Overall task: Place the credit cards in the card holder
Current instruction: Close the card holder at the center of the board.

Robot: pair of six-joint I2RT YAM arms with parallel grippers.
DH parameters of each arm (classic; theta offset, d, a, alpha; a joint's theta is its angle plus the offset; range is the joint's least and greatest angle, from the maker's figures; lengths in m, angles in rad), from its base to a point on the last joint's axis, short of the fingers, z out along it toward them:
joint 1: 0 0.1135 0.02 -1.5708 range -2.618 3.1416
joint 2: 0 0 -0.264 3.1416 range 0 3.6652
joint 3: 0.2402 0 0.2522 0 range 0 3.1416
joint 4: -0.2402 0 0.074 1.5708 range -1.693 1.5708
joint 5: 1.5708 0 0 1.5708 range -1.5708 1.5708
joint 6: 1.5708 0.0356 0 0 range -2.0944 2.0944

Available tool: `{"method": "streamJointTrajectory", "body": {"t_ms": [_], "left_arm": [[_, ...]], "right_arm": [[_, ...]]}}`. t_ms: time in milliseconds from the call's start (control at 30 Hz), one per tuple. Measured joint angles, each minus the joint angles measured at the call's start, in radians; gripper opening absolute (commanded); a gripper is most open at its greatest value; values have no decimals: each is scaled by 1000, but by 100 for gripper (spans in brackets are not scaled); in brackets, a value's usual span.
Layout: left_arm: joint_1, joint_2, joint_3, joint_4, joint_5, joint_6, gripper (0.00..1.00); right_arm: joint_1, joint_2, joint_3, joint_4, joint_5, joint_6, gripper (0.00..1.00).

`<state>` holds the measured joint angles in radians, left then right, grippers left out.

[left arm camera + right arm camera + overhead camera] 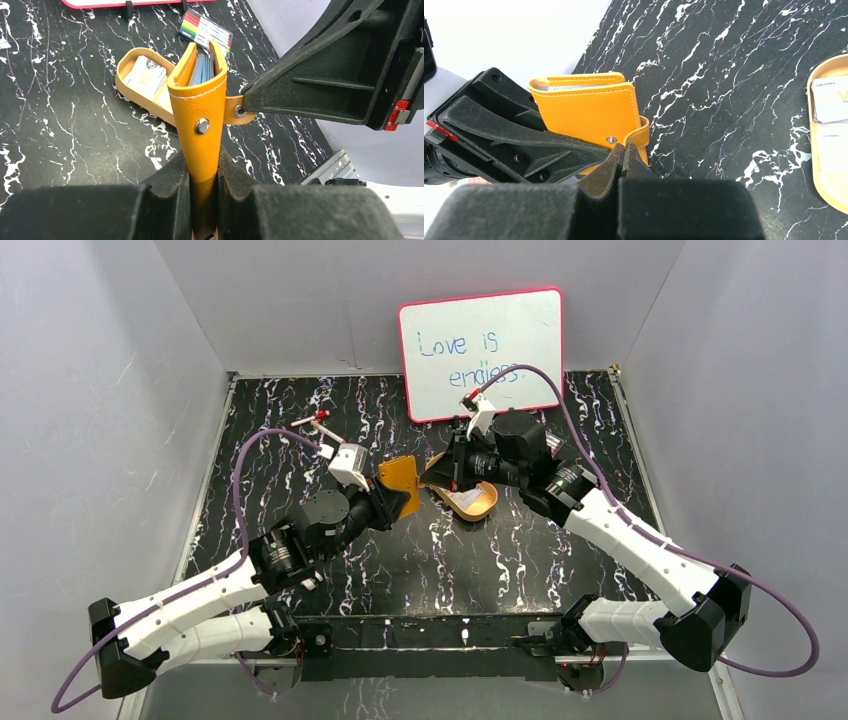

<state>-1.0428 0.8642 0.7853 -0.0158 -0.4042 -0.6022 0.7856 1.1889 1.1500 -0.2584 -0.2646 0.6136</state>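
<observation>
The card holder [199, 100] is off the worktop [60, 125], held upright in the air near the middle of the scene. The left tool [202, 167] is clamped on its lower edge, and the top gapes only slightly, showing the pale blue pockets. Its strap [231, 111] sticks out at three o'clock in the left wrist view, apart from the stud on the front face, and the right tool [622, 152] is closed tight on the strap's tip. The credit cards [145, 75] are not yet in: they lie in the oval tray [142, 102] on the worktop, at about four o'clock from the card holder in the overhead view. The main risk seems to be the tug between the two arms. The left tool grips only a narrow strip of smooth leather-look cover, so a firm pull on the strap could slide the card holder out or twist it askew. A thin pinch on the tip could equally slip off. Both tools are occupied, so one must let go to fetch a card, and the cover may then fold shut and hide the pockets. The cards look thin and lie flat against the tray floor, so lifting one could be awkward and could shove the tray. A marker pack [206, 31] lies beyond the tray, and a whiteboard [480, 350] stands at one o'clock, both out of the way.
</observation>
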Motion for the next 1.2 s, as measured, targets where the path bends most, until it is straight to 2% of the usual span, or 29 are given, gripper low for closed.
{"method": "streamJointTrajectory", "body": {"t_ms": [333,500,933,1200], "left_arm": [[0,0,0,0,-4,0,0],[0,-2,0,0,-4,0,0],[0,-18,0,0,-7,0,0],[0,-24,0,0,-8,0,0]], "right_arm": [[0,-1,0,-2,8,-15,25],[0,-10,0,-5,15,-16,32],[0,-27,0,-37,43,-17,33],[0,-27,0,-38,45,-16,28]]}}
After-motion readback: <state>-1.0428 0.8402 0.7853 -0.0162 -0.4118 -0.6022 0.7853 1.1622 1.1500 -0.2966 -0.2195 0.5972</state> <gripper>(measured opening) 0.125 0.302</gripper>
